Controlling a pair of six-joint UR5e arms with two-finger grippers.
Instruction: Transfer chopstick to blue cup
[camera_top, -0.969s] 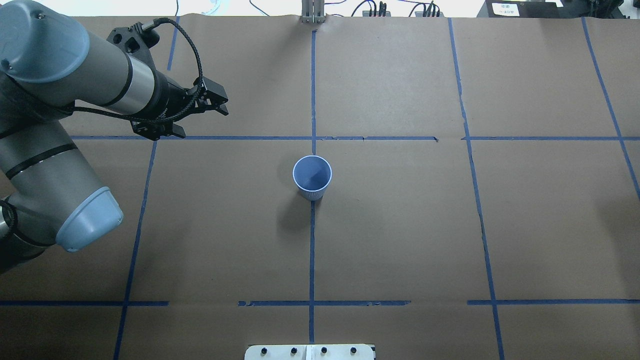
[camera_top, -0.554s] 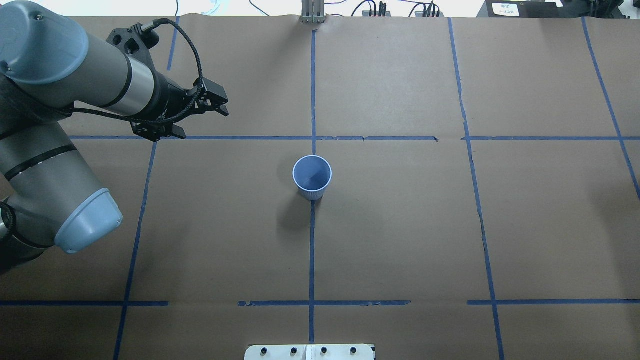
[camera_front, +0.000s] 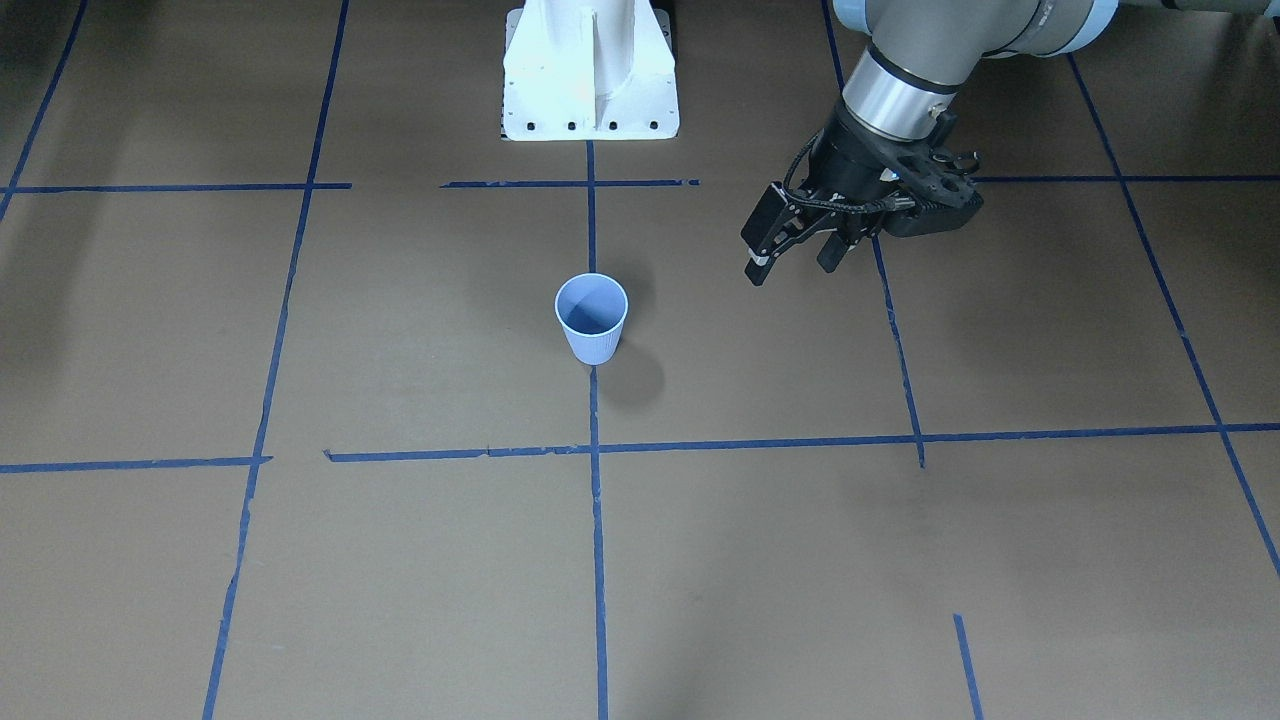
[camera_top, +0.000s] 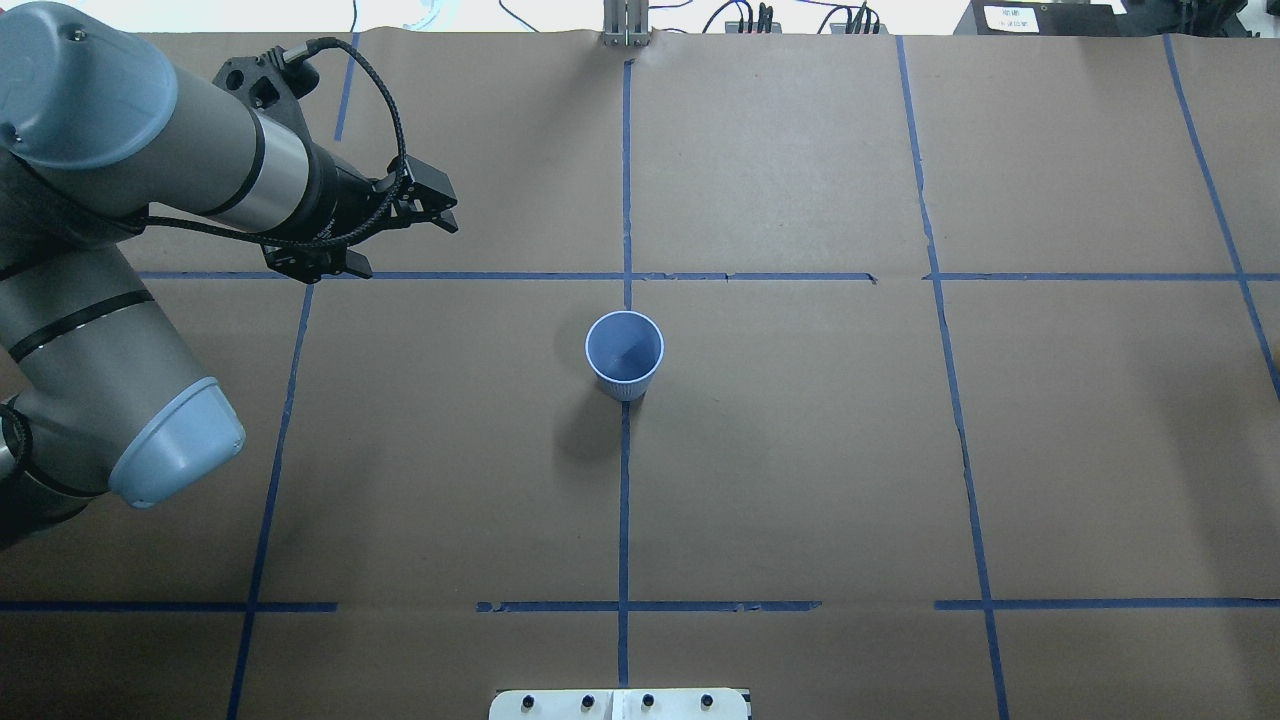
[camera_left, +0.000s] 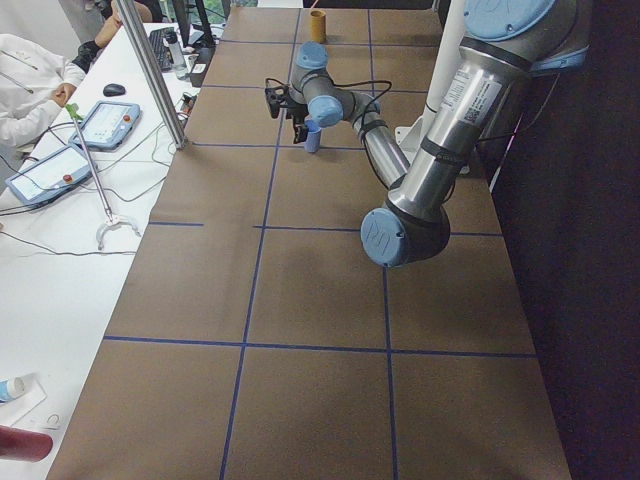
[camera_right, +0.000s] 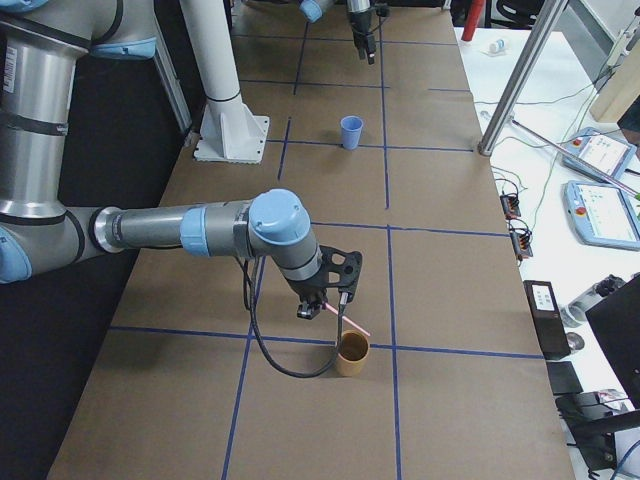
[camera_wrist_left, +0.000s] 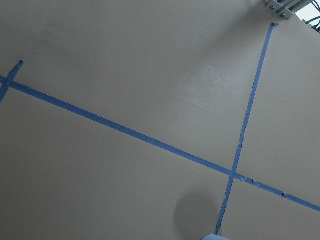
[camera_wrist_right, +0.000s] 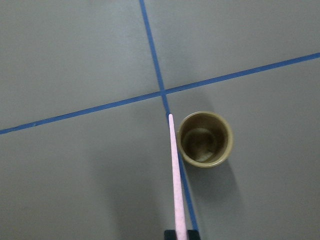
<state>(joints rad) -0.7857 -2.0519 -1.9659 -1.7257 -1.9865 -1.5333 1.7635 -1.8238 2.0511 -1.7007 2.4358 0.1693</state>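
Blue tape (camera_top: 624, 500) gridded the brown paper tabletop (camera_top: 800, 450). One ribbed blue cup (camera_top: 624, 355) and one brown round cup (camera_wrist_right: 205, 139) stood; right gripper (camera_right: 322, 305) clamped one thin pink chopstick (camera_wrist_right: 176, 175); left gripper (camera_front: 795, 265) gaped.

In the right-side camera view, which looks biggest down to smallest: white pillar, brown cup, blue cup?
White pillar, by far.
Then brown cup, then blue cup; but the blue one stands farther from the camera, so the cups' true order is unsure.
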